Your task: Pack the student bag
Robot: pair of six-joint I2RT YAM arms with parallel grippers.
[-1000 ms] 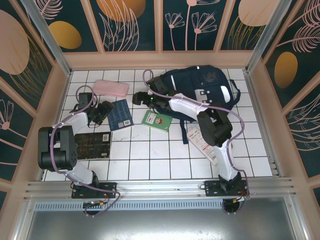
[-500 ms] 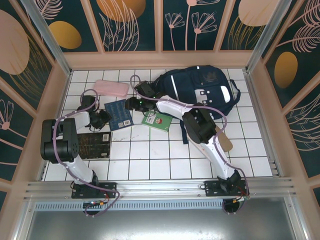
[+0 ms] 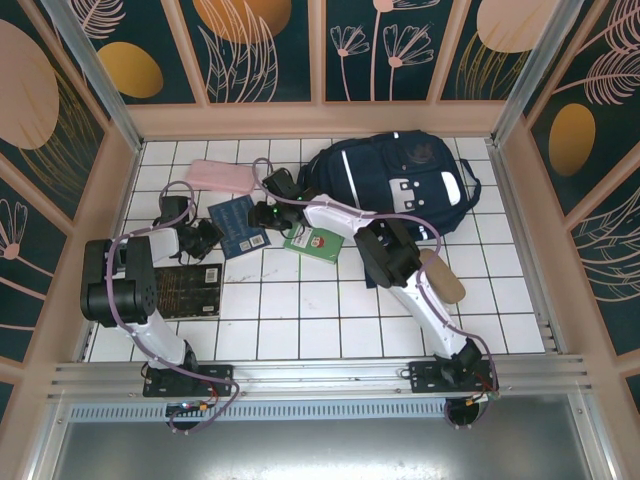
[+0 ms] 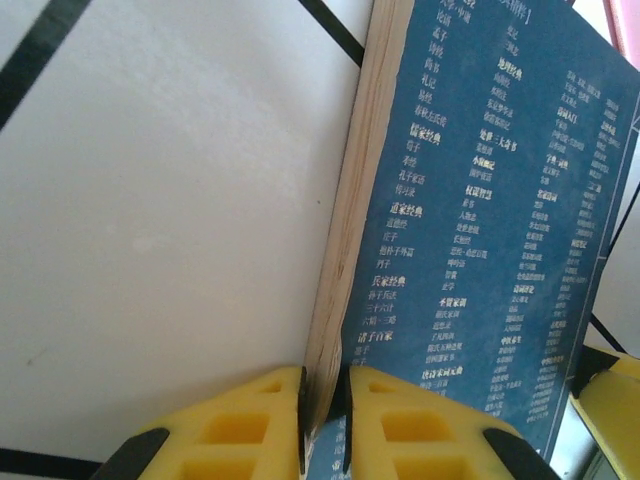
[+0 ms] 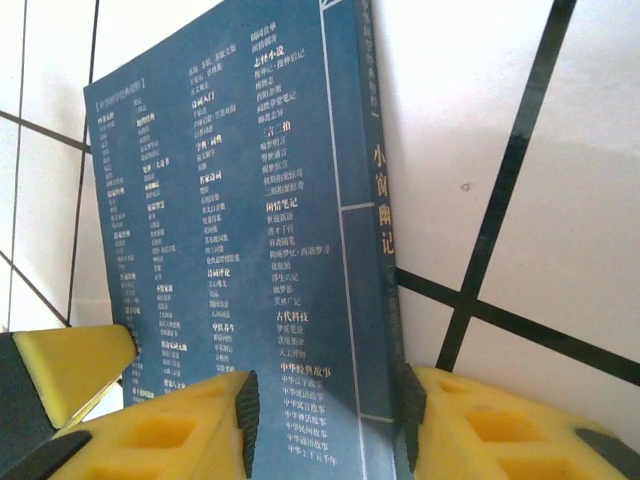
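Observation:
The student bag (image 3: 400, 180) lies at the back right of the tiled table, dark navy with a white stripe. A blue book (image 3: 238, 226) printed with white text lies left of it. My left gripper (image 3: 205, 236) is at the book's left edge. In the left wrist view that gripper (image 4: 325, 405) is shut on the page edge of the blue book (image 4: 490, 220). My right gripper (image 3: 266, 213) is at the book's right side. In the right wrist view this gripper (image 5: 328, 415) stands open astride the spine corner of the blue book (image 5: 240, 200), its pads (image 5: 412, 405) apart.
A pink pencil case (image 3: 222, 177) lies behind the blue book. A green notebook (image 3: 315, 240) sits in front of the bag, a dark book (image 3: 185, 290) at the front left, and a tan object (image 3: 442, 276) by the right arm. Wooden walls (image 3: 120, 200) enclose the table.
My right arm has swung left from the bag to the blue book, its jaws narrowing. My left gripper has closed on the book's page edge.

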